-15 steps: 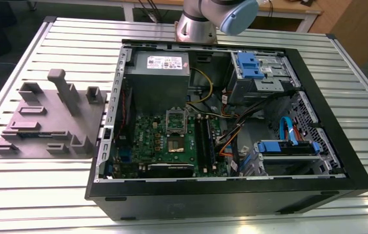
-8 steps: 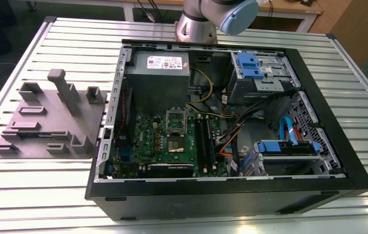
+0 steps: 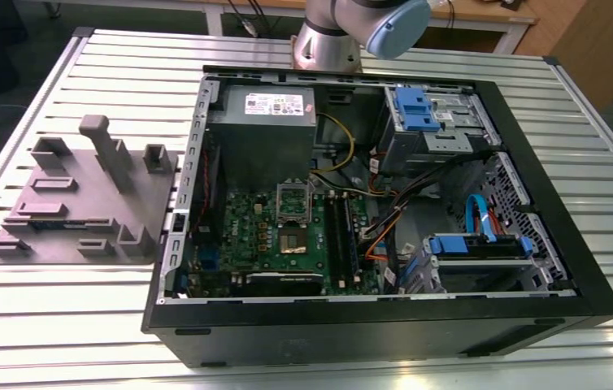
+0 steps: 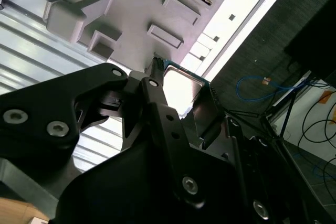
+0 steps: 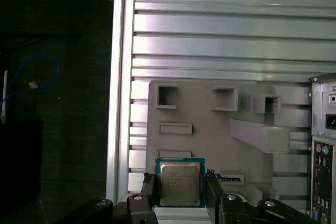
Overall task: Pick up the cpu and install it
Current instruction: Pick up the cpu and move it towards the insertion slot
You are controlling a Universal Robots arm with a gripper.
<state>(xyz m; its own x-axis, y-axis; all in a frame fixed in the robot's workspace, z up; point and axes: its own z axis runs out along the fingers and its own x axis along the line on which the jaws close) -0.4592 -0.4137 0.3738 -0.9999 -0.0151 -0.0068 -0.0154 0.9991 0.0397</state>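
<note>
Grasp achieved: the end effector [image 5: 180, 191] is closed on the cpu [image 5: 180, 181], clamping two opposite sides, at the grey fixture [image 5: 199, 108] near a bench [image 5: 220, 35] edge. Lift-off is confirmed. Installation on the green board [image 3: 284, 244] is not yet done. The cpu is flat and square, with a silvery-grey top and a thin greenish rim.

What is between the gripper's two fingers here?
The cpu, metal top facing the camera, sits between the fingers of the gripper in the first wrist view, with the grey parts tray behind it.
</note>
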